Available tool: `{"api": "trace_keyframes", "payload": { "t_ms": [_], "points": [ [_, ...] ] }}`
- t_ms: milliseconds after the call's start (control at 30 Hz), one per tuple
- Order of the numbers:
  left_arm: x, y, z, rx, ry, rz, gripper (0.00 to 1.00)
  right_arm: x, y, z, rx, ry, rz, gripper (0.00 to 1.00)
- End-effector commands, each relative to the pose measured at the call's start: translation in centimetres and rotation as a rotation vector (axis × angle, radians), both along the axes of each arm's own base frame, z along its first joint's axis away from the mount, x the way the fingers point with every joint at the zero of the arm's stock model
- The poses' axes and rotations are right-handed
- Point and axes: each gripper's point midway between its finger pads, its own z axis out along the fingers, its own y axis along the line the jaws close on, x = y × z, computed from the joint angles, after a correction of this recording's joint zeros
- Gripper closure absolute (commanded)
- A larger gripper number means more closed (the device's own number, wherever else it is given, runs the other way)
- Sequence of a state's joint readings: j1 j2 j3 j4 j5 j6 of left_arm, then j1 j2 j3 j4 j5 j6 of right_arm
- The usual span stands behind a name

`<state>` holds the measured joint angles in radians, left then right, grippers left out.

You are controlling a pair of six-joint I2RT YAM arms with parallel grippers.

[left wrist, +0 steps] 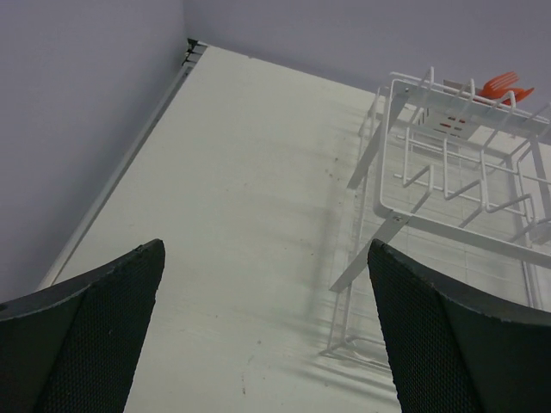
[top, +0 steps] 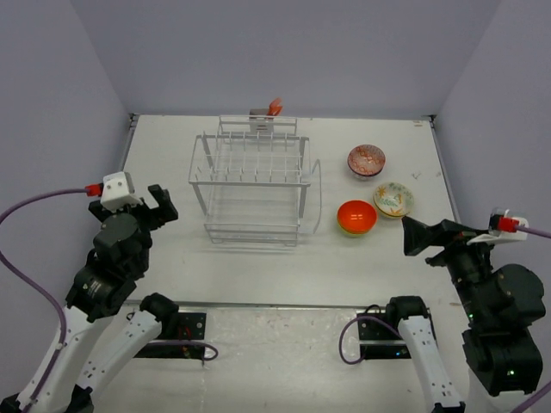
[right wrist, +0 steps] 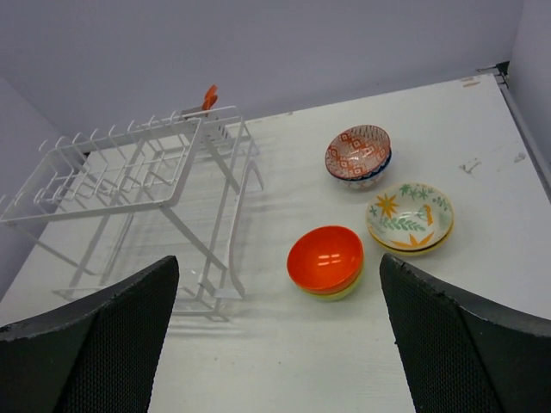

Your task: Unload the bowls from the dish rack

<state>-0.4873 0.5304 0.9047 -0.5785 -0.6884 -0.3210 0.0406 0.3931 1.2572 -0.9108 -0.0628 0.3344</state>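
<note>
**1. Left gripper** (top: 160, 205). Near left of the table (top: 258, 275). Fingers spread wide, nothing between them. It hangs apart from the rack's left side and takes no part in this step.

**2. Right gripper** (top: 420, 237). Near right. Jaws released and empty, pointing at the bowl stacks and well above the nearest pair.

**3. Orange bowl** (right wrist: 325, 256). Nested upright in the lime green bowl (right wrist: 336, 292). On the table, right of the rack.

**4. Floral bowl** (right wrist: 410, 213). Nested in the yellowish bowl (right wrist: 413, 248), just beside item 3 and closest to the right fingers.

**5. Red-zigzag bowl** (right wrist: 357, 151). Seated in the blue-patterned bowl (right wrist: 370, 175), farther back.

**6. Dish rack** (top: 250, 176). White wire, centre of the table. No bowl shows in its slots or on the lower tier.

**7. Orange utensil** (top: 275, 107). In the holder at the rack's far end; not a bowl.

**Handling note (judgement).** All six bowls look unloaded, so the step in hand is the retreat. Draw the right arm back without lifting it first; the open fingers already clear the floral stack's rim. Avoid sweeping sideways toward the orange stack.
</note>
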Motion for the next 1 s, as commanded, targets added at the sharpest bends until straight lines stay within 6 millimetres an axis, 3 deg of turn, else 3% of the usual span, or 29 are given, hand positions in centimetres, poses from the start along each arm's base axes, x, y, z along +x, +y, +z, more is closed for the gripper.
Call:
{"api": "trace_keyframes", "payload": {
  "t_ms": [0,100,233,467,967],
  "points": [
    [-1.4,1.7,-1.0,-0.012,-0.015,0.066,0.00,-1.7,-1.1,-1.6,-0.065,0.026,-0.029,0.01],
    [-1.4,1.6,-1.6,0.010,-0.035,0.047,0.00,-2.0,-1.6,-2.2,-0.080,-0.028,-0.048,0.01],
    [-1.0,1.5,-2.2,-0.004,-0.032,0.062,0.00,-1.0,-1.2,-4.2,-0.083,-0.036,-0.028,0.01],
    [-0.1,0.7,-4.8,0.005,0.027,0.043,0.00,-0.5,-1.1,-4.8,-0.092,-0.064,-0.020,0.01],
    [-0.5,0.6,-5.1,-0.031,-0.019,0.028,0.00,2.5,-1.5,-6.4,-0.093,-0.017,-0.062,0.01]
  ]
}}
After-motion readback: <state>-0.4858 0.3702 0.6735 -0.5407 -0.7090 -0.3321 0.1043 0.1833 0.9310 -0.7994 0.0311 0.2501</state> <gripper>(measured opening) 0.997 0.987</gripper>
